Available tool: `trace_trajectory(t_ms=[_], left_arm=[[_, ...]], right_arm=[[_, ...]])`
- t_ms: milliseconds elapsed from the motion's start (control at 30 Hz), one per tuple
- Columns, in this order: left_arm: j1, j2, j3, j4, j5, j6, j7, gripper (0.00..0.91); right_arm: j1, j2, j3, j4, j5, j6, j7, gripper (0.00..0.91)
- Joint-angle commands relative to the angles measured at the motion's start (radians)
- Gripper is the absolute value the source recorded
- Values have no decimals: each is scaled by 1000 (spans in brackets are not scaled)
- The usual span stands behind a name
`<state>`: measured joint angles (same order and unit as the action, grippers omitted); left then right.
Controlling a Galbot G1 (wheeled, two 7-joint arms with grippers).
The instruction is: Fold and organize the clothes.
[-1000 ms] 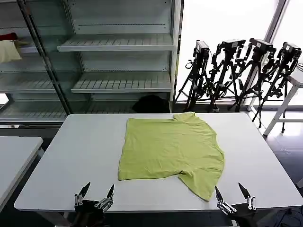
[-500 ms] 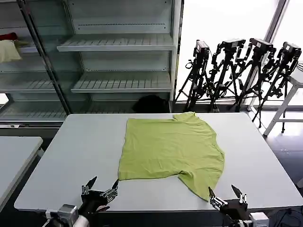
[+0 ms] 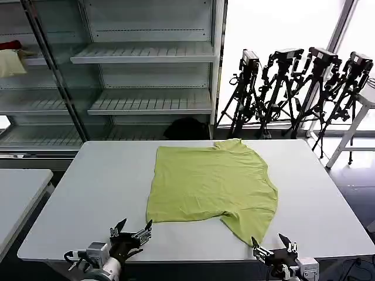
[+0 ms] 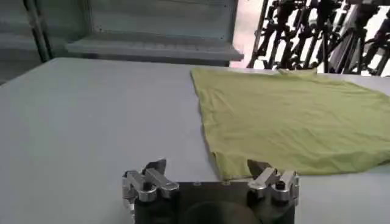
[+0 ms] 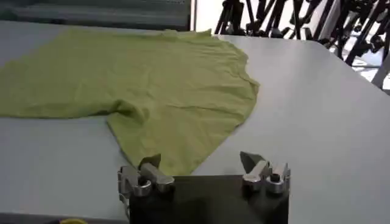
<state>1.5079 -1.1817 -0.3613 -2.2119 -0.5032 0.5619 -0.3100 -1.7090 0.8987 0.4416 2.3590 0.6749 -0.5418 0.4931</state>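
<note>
White table (image 3: 99, 187) fills frame centre, 2nd white table (image 3: 17, 193) at left edge, metal shelving unit (image 3: 140, 55) w/ bare shelves across upper left, cream cloth (image 3: 10, 63) & red cloth (image 3: 10, 44) at far upper left, black camera tripods (image 3: 299, 88) upper right by bright window.

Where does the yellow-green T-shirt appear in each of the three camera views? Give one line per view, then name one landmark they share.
Head view: T-shirt lies flat mid-table, slightly toward the robot's right.
Left wrist view: T-shirt spreads beyond the open left end effector.
Right wrist view: T-shirt spreads beyond the open right end effector.
Shared landmark: the black tripods behind the table.
</note>
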Motion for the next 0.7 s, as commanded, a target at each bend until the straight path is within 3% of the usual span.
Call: trace_trajectory(t_ms=[33, 233, 367, 500, 567, 633, 700], left_arm=[[-52, -10, 40, 41, -4, 15, -8, 907], [-64, -17, 58, 58, 13, 14, 1, 907], [-64, -21, 61, 59, 13, 14, 0, 806], [-65, -25, 65, 59, 13, 14, 1, 564], [-65, -26, 68, 63, 13, 14, 1, 484], [-66, -28, 71, 67, 13, 14, 3, 312], [-68, -29, 72, 71, 14, 13, 4, 181]], right_arm=[[25, 6, -13, -8, 2, -36, -2, 907], [36, 12, -29, -17, -4, -35, -4, 907], [46, 16, -45, -23, -8, -36, -3, 826], [54, 23, -65, -24, -21, -34, -1, 655], [59, 26, -73, -28, -28, -32, -2, 625], [66, 29, -82, -33, -35, -32, -2, 403], [70, 32, -88, -39, -41, -32, -2, 252]])
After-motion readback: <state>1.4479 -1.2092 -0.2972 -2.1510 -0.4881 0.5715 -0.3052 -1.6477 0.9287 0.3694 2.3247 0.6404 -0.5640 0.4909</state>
